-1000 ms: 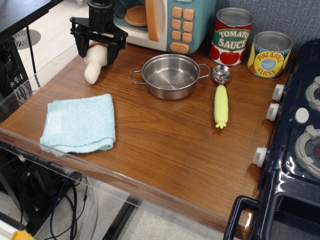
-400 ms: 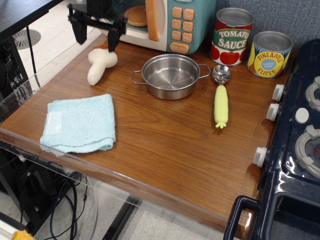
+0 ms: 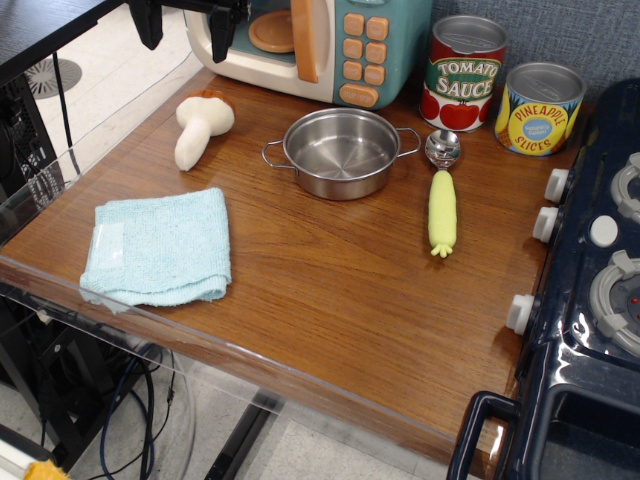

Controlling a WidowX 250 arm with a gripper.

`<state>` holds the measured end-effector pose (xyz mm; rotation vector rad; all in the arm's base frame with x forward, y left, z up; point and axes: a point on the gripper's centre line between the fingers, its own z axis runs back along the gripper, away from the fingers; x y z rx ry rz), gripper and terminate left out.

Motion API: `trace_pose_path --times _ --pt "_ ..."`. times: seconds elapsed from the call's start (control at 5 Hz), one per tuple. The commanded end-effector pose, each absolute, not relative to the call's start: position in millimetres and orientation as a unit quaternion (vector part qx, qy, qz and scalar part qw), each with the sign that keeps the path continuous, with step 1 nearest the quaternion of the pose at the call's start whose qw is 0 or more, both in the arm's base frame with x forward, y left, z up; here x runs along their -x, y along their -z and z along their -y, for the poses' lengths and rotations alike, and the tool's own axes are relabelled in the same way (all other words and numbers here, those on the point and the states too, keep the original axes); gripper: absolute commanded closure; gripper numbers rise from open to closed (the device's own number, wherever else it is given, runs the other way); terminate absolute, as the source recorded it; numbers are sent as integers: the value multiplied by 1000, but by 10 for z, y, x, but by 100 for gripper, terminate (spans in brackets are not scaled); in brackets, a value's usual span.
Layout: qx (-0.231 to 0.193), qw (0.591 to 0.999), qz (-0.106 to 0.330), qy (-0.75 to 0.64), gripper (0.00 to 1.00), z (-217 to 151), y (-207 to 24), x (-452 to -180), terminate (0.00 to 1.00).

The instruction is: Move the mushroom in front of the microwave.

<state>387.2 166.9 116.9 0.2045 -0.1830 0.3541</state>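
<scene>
Observation.image view: mushroom (image 3: 200, 127) lies on the bench (image 3: 330, 280) at upper left, before the microwave (image 3: 320, 45). Above it, the end effector (image 3: 185, 22) hangs spread open, empty.

Gripper (image 3: 186, 22) at top edge, two black fingers (image 3: 150, 25) spread apart, pointing down, empty

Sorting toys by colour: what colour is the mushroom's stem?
Cream-white; the mushroom shows it best in the observation.image view.
</scene>
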Motion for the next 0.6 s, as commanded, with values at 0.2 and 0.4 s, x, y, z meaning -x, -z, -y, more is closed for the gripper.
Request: trace_pose_path --times 0.2,0.4 --pt "-108 970 130 -177 0 -1620 -1508 -3743 0" --pt "-108 970 130 -177 0 -1620 -1508 -3743 100"
